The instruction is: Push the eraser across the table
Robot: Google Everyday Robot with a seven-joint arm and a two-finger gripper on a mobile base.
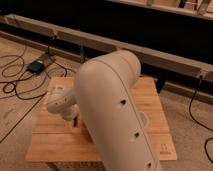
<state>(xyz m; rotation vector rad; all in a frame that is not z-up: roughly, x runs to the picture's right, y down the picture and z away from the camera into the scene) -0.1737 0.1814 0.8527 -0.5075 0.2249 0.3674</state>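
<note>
The light-wood table [55, 142] stands in the middle of the view. My big cream arm [117, 115] reaches over it and covers most of its top. My gripper [75, 121] hangs below the cream wrist [61, 102], low over the left-middle of the table; only a small dark part of it shows. The eraser is hidden or out of view, and I cannot tell whether the gripper touches it.
Black cables [15, 85] and a small black box [36, 66] lie on the floor to the left of the table. A long pale rail [165, 55] runs behind the table. Another cable [197, 107] hangs at the right.
</note>
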